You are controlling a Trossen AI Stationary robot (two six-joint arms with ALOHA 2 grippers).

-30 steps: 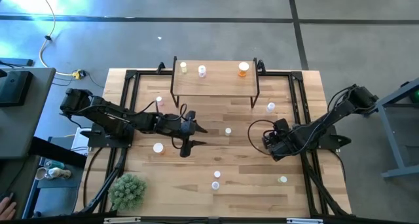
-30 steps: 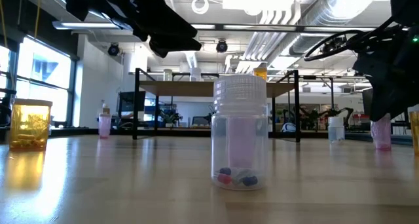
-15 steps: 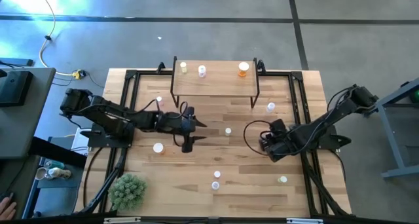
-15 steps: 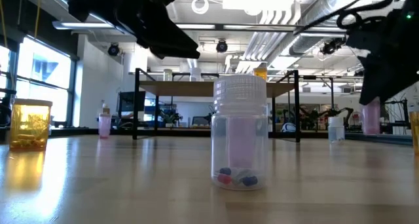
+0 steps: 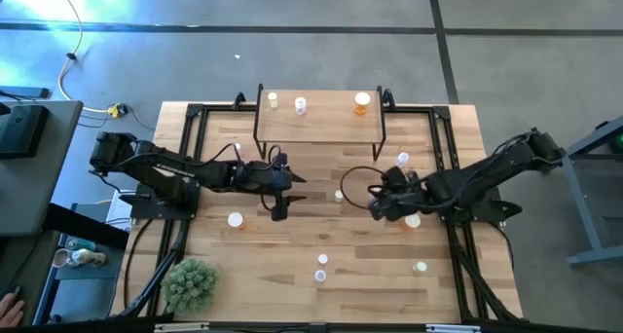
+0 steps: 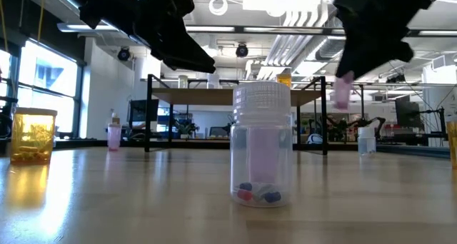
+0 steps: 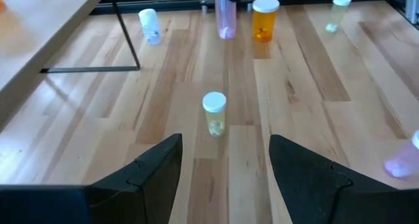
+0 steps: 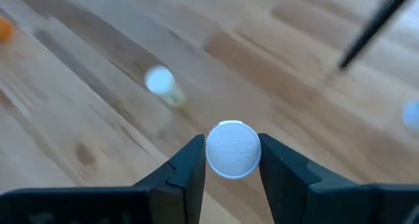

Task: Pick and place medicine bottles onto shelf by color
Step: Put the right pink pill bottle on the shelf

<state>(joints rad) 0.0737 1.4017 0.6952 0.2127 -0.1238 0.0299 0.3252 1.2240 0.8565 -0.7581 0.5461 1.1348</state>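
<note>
My right gripper (image 5: 382, 203) is shut on a pink bottle (image 6: 343, 93) with a white cap, held above the table's middle. My left gripper (image 5: 281, 193) is open and empty, well above the table left of centre. A yellow-green bottle (image 7: 214, 114) stands on its base just beyond its fingers; it also shows in the high view (image 5: 339, 195). The shelf (image 5: 321, 119) stands at the far edge and carries a yellow-green bottle (image 5: 274, 100), a pale bottle (image 5: 300, 105) and an orange bottle (image 5: 362, 101). My right gripper pinches the pink bottle at its top end, with the white cap (image 8: 233, 149) between its two fingers. The fingers come from above, pointing down. The bottle hangs below them, nearly upright and lifted clear of the table.
An orange bottle (image 5: 413, 219) stands just right of my right gripper. More bottles stand on the table: one by the shelf's right leg (image 5: 403, 159), one at the left (image 5: 236, 219), two near the front (image 5: 321, 268), and one at the front right (image 5: 421, 267). A spiky green plant (image 5: 190, 284) stands at the near left corner.
My right gripper has gone up and toward the table's left edge with the pink bottle, which is lifted clear of the table. The orange bottle that stood under the arm now shows.
</note>
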